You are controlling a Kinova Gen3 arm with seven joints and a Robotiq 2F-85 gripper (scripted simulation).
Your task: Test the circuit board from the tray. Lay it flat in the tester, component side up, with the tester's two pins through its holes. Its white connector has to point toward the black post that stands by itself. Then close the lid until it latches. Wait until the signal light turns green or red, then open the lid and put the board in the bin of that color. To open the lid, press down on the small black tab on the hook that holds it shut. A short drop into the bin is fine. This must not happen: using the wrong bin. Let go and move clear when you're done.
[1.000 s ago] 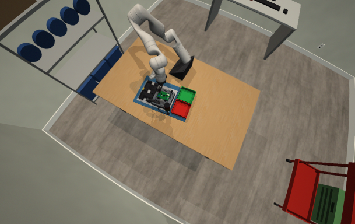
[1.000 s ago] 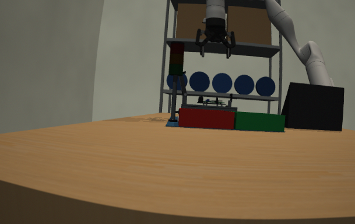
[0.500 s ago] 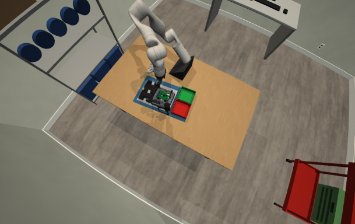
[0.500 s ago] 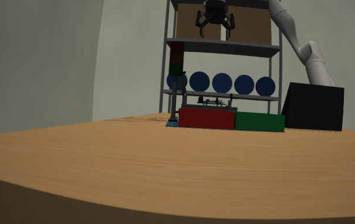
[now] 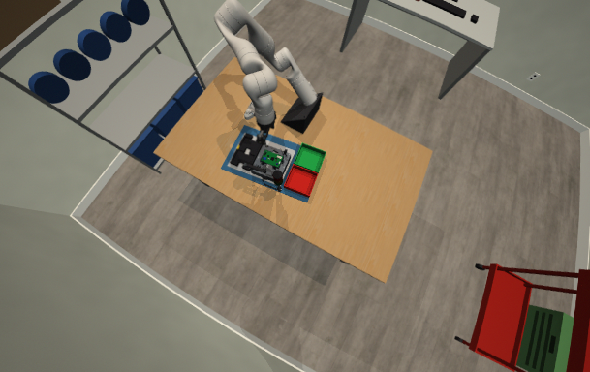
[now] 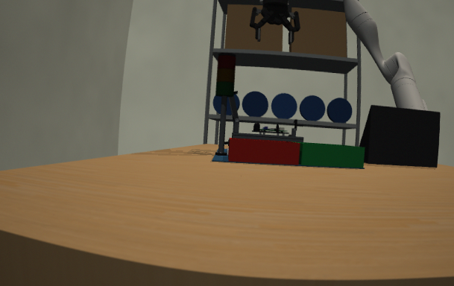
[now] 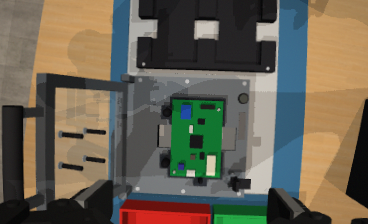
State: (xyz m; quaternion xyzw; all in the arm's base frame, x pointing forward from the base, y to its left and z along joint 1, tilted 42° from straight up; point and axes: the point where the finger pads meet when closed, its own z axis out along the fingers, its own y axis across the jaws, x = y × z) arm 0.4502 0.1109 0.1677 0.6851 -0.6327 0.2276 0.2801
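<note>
The green circuit board [image 7: 210, 132] [image 5: 271, 157] lies component side up on the grey tester [image 7: 144, 107]. Its white connector [image 7: 211, 165] is at the end near the bins, where a single black post [image 7: 200, 181] stands; two other posts are along its left side in the wrist view. Small light dots show at two opposite corners; whether these are the pins is hard to tell. The lid [image 7: 46, 130] stands open at the left. The hook [image 7: 241, 183] is at the tester's lower right. The signal light [image 6: 226, 76] is unlit. My gripper [image 6: 274, 40] is open and empty, high above the tester.
The red bin [image 5: 300, 180] [image 6: 264, 151] [image 7: 166, 206] and green bin [image 5: 309, 158] [image 6: 332, 156] [image 7: 240, 207] adjoin the tester. The black tray [image 7: 175, 55] lies on its other side. The lid's handle [image 7: 12, 155] and the light's pole [image 6: 222, 126] stick up beside the tester.
</note>
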